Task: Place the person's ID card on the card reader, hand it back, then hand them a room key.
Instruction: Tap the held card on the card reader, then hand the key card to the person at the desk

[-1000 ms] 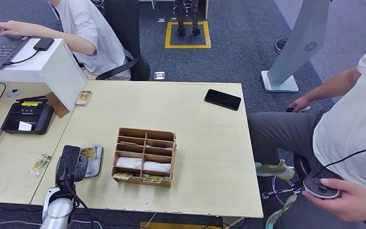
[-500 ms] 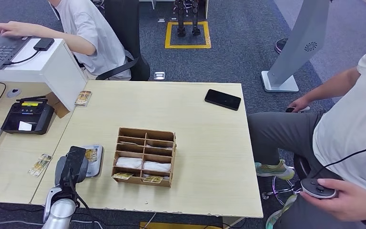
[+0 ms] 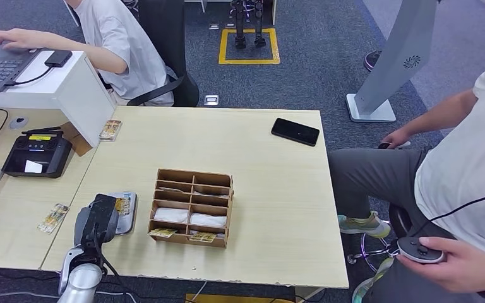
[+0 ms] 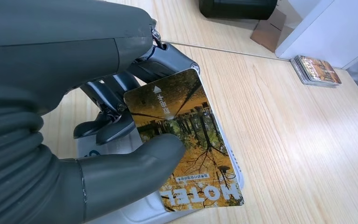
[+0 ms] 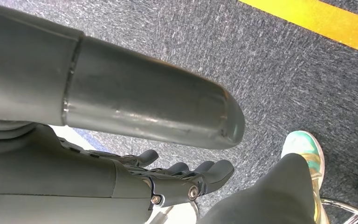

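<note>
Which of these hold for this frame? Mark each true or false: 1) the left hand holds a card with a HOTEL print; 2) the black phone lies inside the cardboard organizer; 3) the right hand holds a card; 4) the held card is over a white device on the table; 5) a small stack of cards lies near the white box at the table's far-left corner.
1) True: the left hand pinches the HOTEL card under its thumb.
2) False: the black phone lies on the bare table, apart from the cardboard organizer.
3) False: the right hand hangs over the carpet, holding nothing.
4) True: the white device sits beneath the card.
5) True: the stack of cards lies there.
</note>
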